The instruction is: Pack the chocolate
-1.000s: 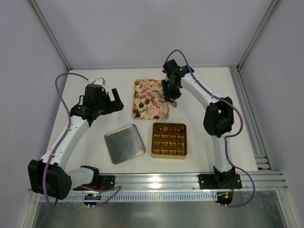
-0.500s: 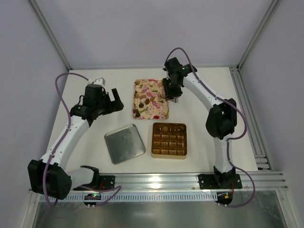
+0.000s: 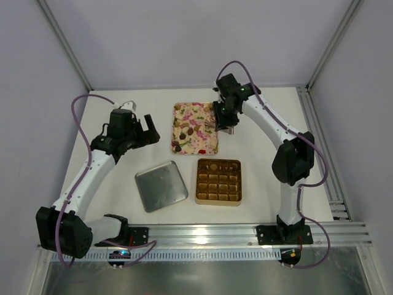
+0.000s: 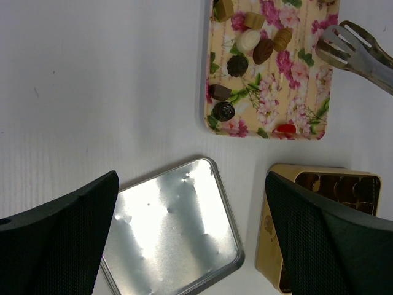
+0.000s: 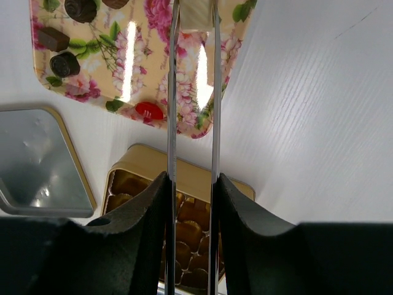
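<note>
Top external view shows the table [image 3: 153, 110] bearing the floral tray [image 3: 206, 145], the gold box [image 3: 198, 182] and a silver lid [image 3: 161, 185], with the left gripper [image 3: 150, 127] hanging wide open and empty to the tray's left. Clamped on metal tongs [image 5: 172, 92], the right gripper [image 5: 192, 184] holds their tips over the tray's right edge, seemingly pinching a pale piece [image 5: 195, 13], though it is cut off at the frame edge; most of the chocolate [image 4: 237, 64] lies loose on the tray. Such slim blades could let the sweet slip or twist free on the way to the box, or set it across a cell wall
</note>
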